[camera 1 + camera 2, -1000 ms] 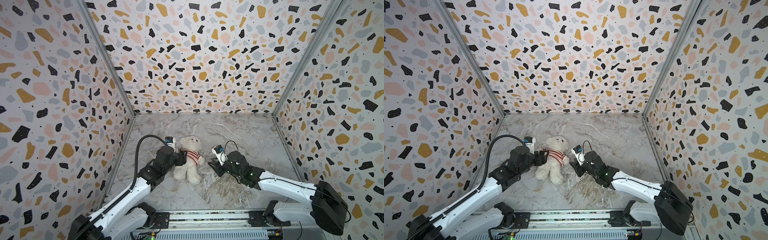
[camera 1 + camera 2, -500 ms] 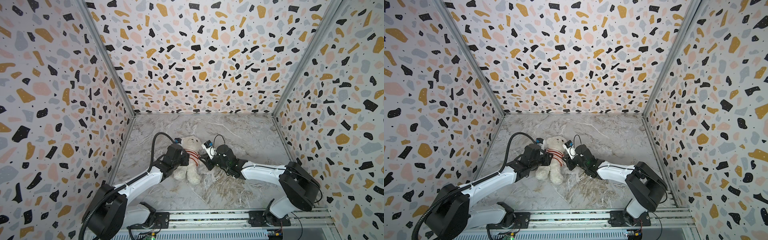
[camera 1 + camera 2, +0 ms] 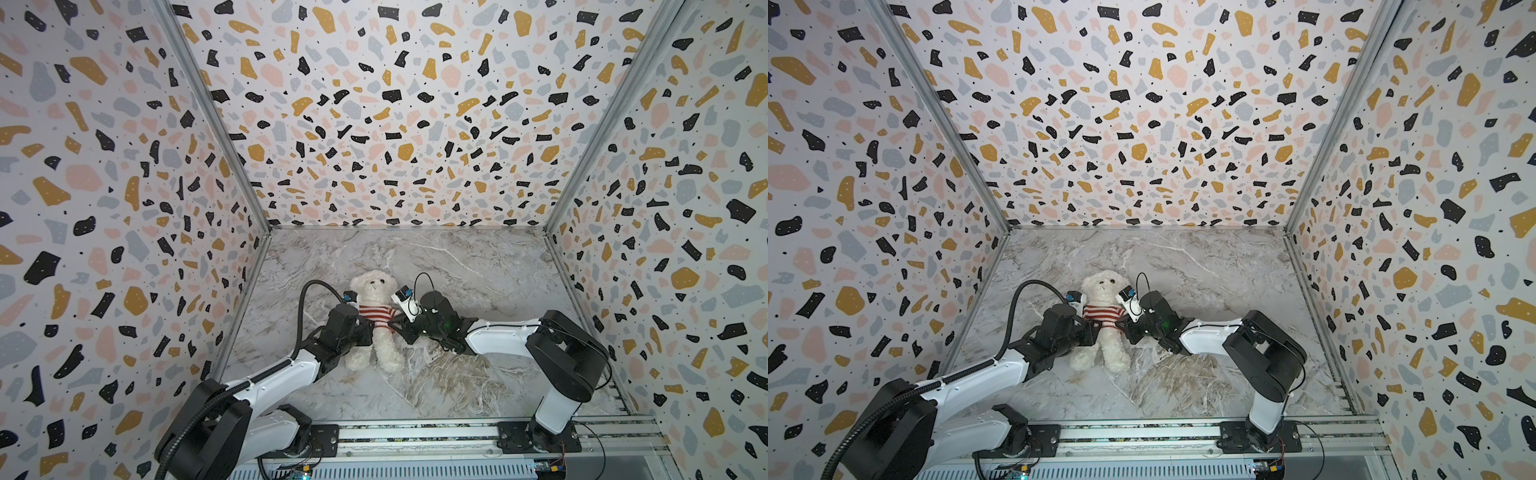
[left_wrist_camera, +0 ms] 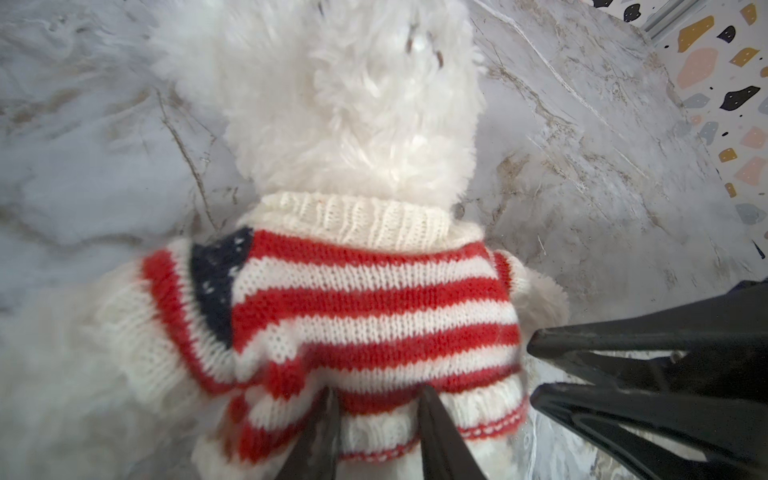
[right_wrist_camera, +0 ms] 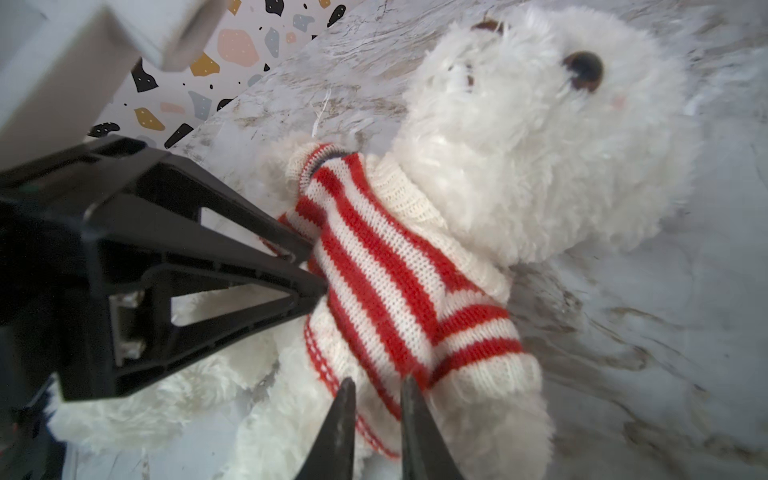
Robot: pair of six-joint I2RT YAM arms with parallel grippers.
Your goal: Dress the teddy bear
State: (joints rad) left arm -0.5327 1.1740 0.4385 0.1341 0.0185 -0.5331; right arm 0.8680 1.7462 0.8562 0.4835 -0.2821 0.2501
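Bench point(image 3: 478, 270) — marble-patterned. We list one bear point(image 3: 374, 286), white, lying face up near the bench's middle, between the two arms. Sweater point(image 3: 374, 313), striped red and white, sits on the bear's torso. Left fingers point(image 4: 320, 436) are part open at the sweater's lower edge. Right fingers point(image 5: 338, 424) are closing on that edge from the opposite side.
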